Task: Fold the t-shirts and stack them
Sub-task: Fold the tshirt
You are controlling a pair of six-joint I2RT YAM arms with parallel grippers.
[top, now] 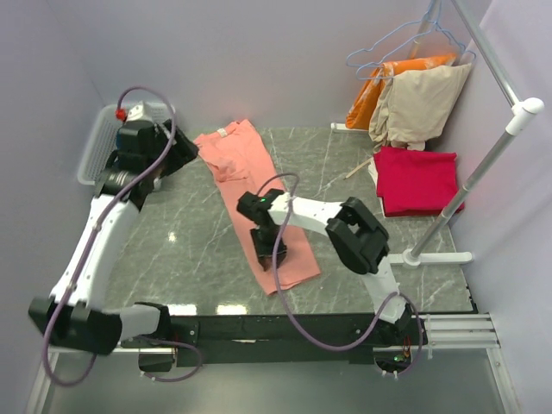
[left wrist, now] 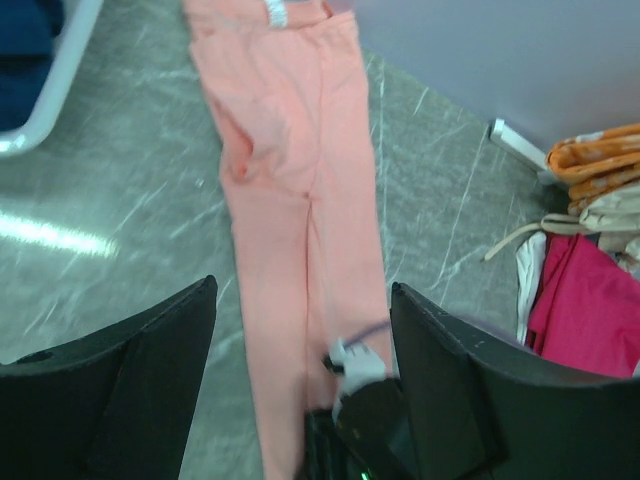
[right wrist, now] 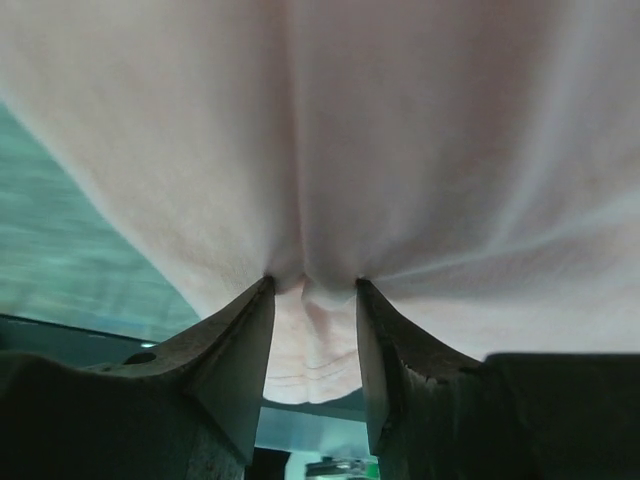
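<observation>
The salmon-pink t-shirt (top: 259, 198) lies as a long narrow strip running from the back of the table to its near edge, white neck label (left wrist: 276, 12) at the far end. My right gripper (top: 267, 246) presses down on its near part, and in the right wrist view its jaws (right wrist: 312, 282) pinch a pucker of the pink cloth between the tips. My left gripper (top: 185, 148) hangs open and empty above the strip's far left end (left wrist: 303, 285). The crimson-red t-shirt (top: 418, 179) lies folded at the right. The navy-blue t-shirt (left wrist: 25, 50) sits in the basket.
A white basket (top: 93, 151) stands at the far left behind my left arm. A clothes rack pole (top: 483, 172) with its base stands at the right, with orange and beige garments (top: 414, 95) on hangers at the back right. A purple cable loops over my right arm.
</observation>
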